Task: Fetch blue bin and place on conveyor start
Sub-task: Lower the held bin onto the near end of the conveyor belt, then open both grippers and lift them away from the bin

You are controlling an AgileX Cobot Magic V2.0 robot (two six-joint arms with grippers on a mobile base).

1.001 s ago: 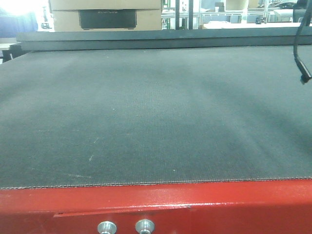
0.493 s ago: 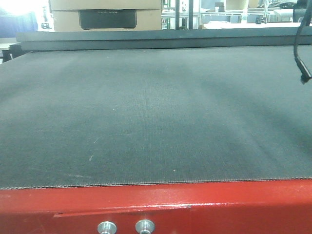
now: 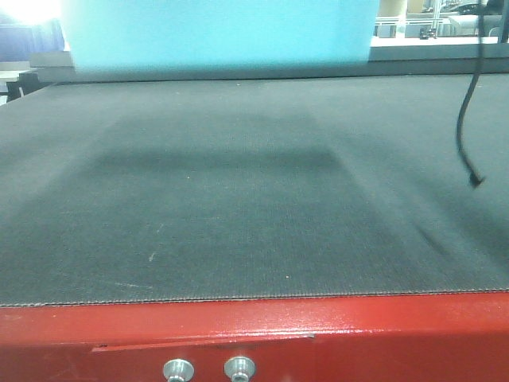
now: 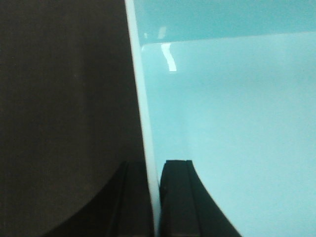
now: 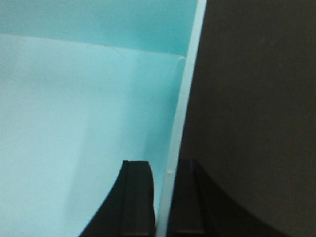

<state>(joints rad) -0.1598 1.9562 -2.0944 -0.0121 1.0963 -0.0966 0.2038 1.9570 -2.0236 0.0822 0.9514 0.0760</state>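
Over the far part of the conveyor start (image 3: pixel 238 231), the blue bin (image 3: pixel 219 32) fills the upper edge of the front view, its lower edge blurred. A dark rectangular shadow (image 3: pixel 215 155) lies on the black textured belt just nearer the camera; contact between bin and belt cannot be judged. Along the bottom runs the glossy red frame (image 3: pixel 366 330), carrying two silver bolts (image 3: pixel 178 370). A black cable (image 3: pixel 464 127) hangs at the right, its end above the belt.

Left wrist view: the left pincer (image 4: pixel 154 170) is clamped on the bin's thin pale wall, one dark finger (image 4: pixel 131 197) outside and one inside the tub. Right wrist view: the right pincer (image 5: pixel 163 168) grips the opposite wall likewise, one finger (image 5: pixel 138 197) inside, the other outside. Dark belt shows beyond each wall.
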